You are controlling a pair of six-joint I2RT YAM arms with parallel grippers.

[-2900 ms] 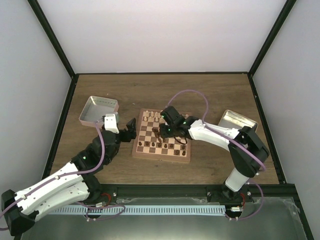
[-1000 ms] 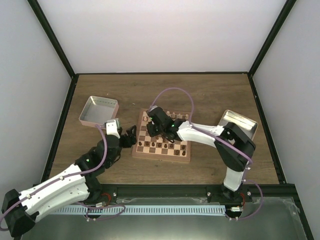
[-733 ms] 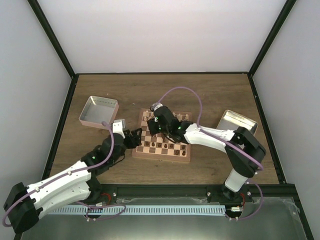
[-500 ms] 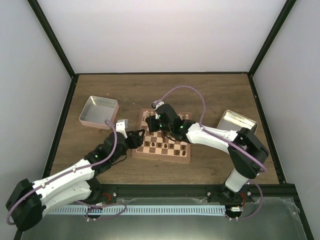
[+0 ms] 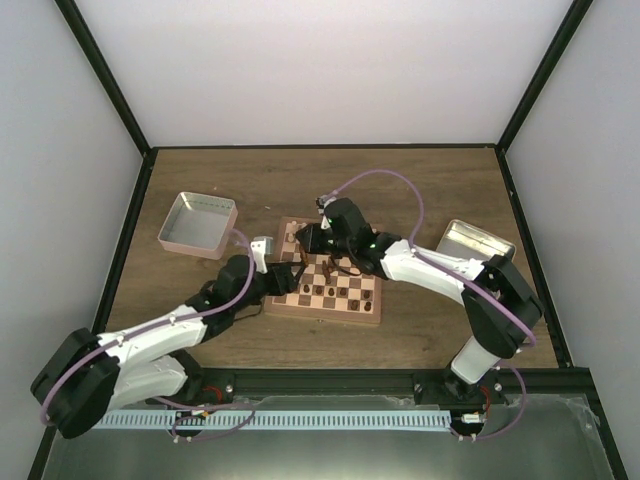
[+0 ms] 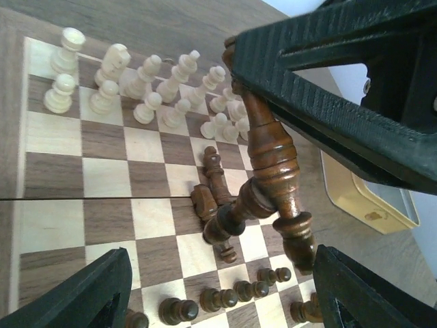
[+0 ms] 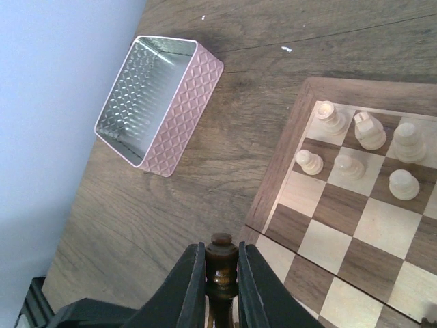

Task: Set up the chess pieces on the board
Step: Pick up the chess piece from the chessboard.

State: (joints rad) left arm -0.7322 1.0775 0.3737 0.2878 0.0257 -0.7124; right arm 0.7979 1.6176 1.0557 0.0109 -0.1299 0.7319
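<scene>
The board (image 5: 325,311) lies mid-table, also in the left wrist view (image 6: 9,171) and the right wrist view (image 7: 287,150). Cream pieces (image 6: 143,89) stand along its far rows (image 7: 369,147). Dark pieces (image 6: 225,297) stand along its near rows, and some lie fallen (image 6: 212,188) mid-board. My right gripper (image 7: 222,273) is shut on a dark brown piece (image 6: 270,143) above the board's left part (image 5: 318,240); two more dark pieces hang joined below it. My left gripper (image 6: 218,301) is open and empty at the board's left edge (image 5: 290,272), facing the held pieces.
A pink-sided metal tray (image 5: 197,222) sits left of the board, also in the right wrist view (image 7: 157,102). A second metal tray (image 5: 478,240) sits to the right, seen in the left wrist view too (image 6: 362,198). Black frame posts edge the table.
My left gripper has moved right, from beside the board to its left edge. My right gripper swung left over the board, then drew back right a little, holding dark pieces.
</scene>
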